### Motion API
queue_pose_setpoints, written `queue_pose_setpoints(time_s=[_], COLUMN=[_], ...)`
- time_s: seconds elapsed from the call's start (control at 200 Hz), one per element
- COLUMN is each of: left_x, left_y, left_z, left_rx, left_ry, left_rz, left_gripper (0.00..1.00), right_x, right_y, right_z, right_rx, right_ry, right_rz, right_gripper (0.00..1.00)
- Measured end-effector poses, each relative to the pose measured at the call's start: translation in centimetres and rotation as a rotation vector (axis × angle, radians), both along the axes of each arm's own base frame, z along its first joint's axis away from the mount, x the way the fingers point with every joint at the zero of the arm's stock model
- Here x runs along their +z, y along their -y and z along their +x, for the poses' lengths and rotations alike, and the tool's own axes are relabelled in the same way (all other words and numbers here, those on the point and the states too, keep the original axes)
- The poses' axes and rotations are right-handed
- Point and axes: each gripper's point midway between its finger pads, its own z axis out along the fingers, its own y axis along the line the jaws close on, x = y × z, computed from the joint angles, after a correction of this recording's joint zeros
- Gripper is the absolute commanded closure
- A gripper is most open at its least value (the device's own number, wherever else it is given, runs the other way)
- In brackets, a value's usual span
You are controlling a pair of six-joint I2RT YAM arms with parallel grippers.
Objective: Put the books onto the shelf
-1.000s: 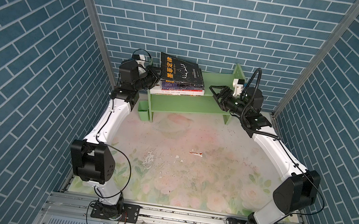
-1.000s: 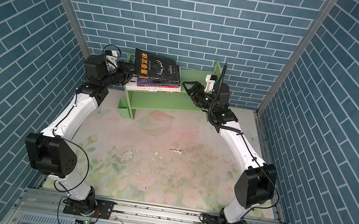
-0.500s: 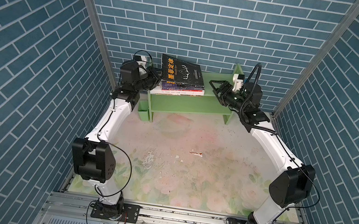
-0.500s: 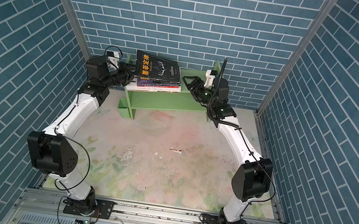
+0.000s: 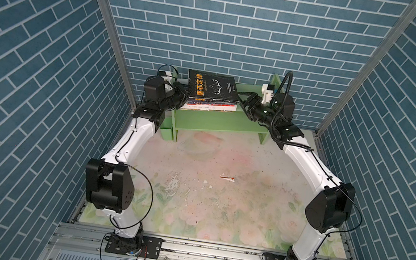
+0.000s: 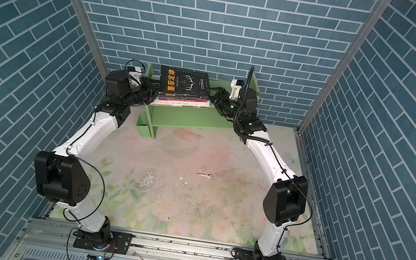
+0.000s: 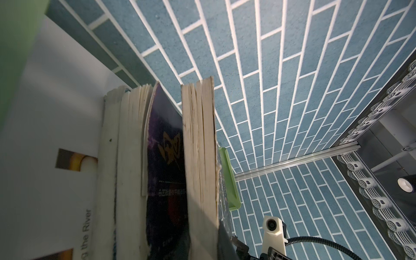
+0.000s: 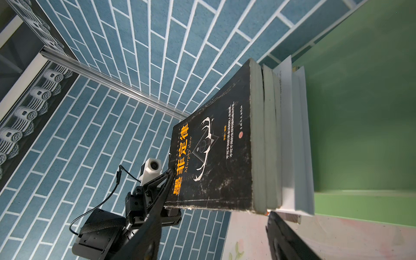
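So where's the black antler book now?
In both top views the black book tops the stack on the green shelf, between left hand and right hand.

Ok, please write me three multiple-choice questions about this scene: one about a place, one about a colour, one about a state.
1. Where does the stack of books lie?
A. on the upper board of the shelf
B. on its lower board
C. on the table

2. What colour is the cover of the top book?
A. white
B. black
C. red

3. How is the right pincer?
A. open
B. shut on a book
C. out of sight

Answers:
1 A: both top views show the stack flat on the upper board.
2 B: the cover is black with gold characters.
3 A: its jaws stand wide apart at the stack's end.
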Motion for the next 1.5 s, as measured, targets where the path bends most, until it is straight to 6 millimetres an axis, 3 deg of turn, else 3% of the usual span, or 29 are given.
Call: queue_pose_setpoints(time_s=[0.155, 0.34, 0.585, 0.785, 0.96, 1.05, 1.145, 1.295, 1.395, 1.495], left_x=[0.0, 0.1, 1.0, 1.8, 4.8, 5.3, 4.8, 2.3, 1.4, 1.5], left_y=[-0.1, -0.2, -0.7, -1.4, -1.6, -1.5, -1.4, -1.5, -1.8, -1.9], left_z=[0.1, 0.0, -0.5, -0.7, -0.7, -0.5, -0.1, -0.4, -1.9, -4.7], left_rx=[0.007, 0.022, 0.056, 0.091, 0.101, 0.096, 0.087, 0.079, 0.067, 0.04], left_ry=[-0.004, 0.004, 0.009, -0.006, 0.044, 0.055, 0.042, -0.034, -0.068, -0.078], left_rz=[-0.003, 0.009, 0.055, 0.107, 0.142, 0.151, 0.165, 0.238, 0.312, 0.375], left_gripper=[0.69, 0.42, 0.15, 0.1, 0.08, 0.08, 0.08, 0.05, 0.03, 0.03], right_x=[0.2, 0.5, -0.3, -0.5, -0.5, -0.5, -0.5, -0.5, -0.5, -0.4], right_y=[-0.1, -0.4, -0.9, -1.0, -1.1, -1.1, -1.2, -1.2, -1.2, -1.2], right_z=[0.1, 0.5, 0.9, 0.9, 0.8, 0.7, 0.7, 0.7, 0.7, 0.7], right_rx=[0.0, 0.008, 0.019, 0.024, 0.032, 0.035, 0.038, 0.038, 0.038, 0.039], right_ry=[0.005, 0.013, 0.001, -0.002, -0.002, -0.002, -0.002, -0.002, -0.003, -0.002], right_rz=[0.003, 0.007, 0.002, 0.002, 0.002, 0.002, 0.002, 0.002, 0.002, 0.001], right_gripper=[0.26, 0.26, 0.26, 0.26, 0.26, 0.26, 0.26, 0.26, 0.26, 0.26])
